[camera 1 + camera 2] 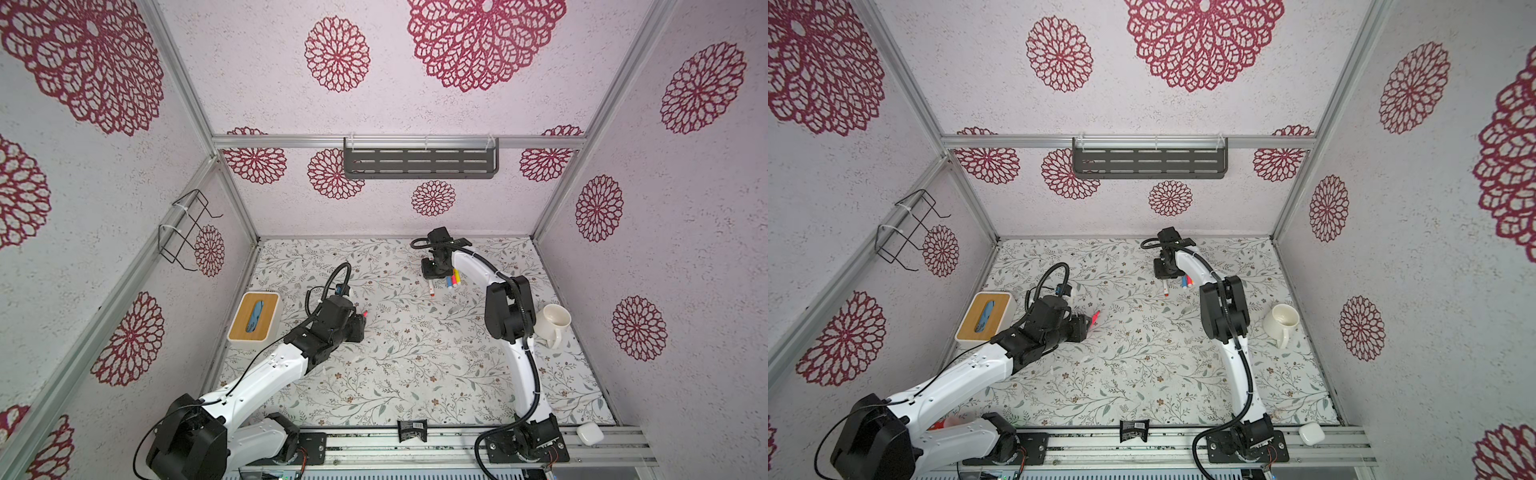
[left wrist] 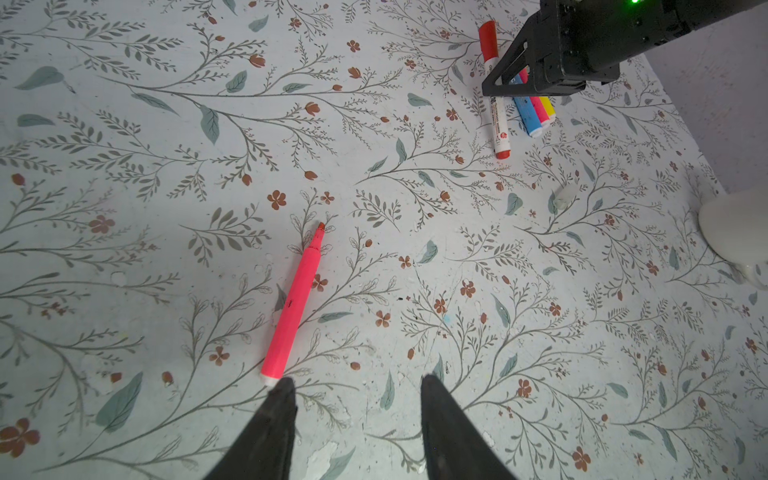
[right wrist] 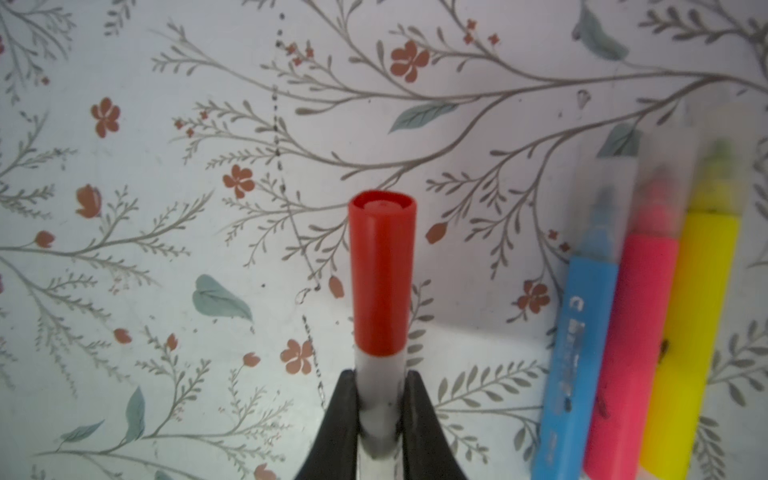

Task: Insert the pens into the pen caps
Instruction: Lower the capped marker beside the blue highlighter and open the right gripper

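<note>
Got the right gripper [image 3: 380,397] clamped on the white marker [image 3: 379,374], left gripper [image 2: 357,380] hanging partway open with nothing in it.

Pinched on the bare barrel right under the red cap [image 3: 382,274], at the far side of the surface [image 1: 415,374]; can't tell if lifted or lying flat. Just beside it, side by side: blue pen [image 3: 577,353], capped pink pen [image 3: 631,332], yellow pen [image 3: 698,311], all three with clear caps [image 3: 660,174] on. Over by the left gripper, an uncapped pink pen [image 2: 291,307] lying flat, tail end right by one fingertip [image 2: 282,399]. So five pens, four capped, plus one loose clear cap [image 2: 565,195] lying on its own. Guessing light, stiff, smooth plastic, so probably keen to roll or slip. Best grabbed mid-barrel, well clear of the felt tip.
</note>
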`<move>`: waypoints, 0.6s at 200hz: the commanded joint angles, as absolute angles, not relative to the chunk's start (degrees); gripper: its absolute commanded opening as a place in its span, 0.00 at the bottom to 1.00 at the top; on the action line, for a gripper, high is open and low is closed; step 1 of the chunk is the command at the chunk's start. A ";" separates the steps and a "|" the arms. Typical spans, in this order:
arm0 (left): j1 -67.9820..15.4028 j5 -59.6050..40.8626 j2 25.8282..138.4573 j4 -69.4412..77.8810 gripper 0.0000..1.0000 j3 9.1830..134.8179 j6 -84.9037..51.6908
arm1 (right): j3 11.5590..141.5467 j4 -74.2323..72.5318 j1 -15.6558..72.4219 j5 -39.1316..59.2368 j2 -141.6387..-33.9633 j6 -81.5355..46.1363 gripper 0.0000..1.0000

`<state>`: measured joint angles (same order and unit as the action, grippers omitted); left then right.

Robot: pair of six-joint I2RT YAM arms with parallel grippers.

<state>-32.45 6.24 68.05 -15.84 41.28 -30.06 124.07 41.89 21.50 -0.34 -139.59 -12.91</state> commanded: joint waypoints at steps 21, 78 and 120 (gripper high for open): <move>-31.27 5.46 67.43 -14.11 0.51 40.17 -30.05 | 130.54 44.86 20.00 -8.28 -142.56 -10.62 0.05; -30.90 4.91 68.74 -14.49 0.51 41.22 -29.44 | 128.64 45.19 20.70 -15.06 -139.91 -10.25 0.33; -30.67 5.24 68.57 -14.76 0.52 41.74 -30.41 | 119.30 37.88 23.23 -15.56 -131.39 -9.44 0.38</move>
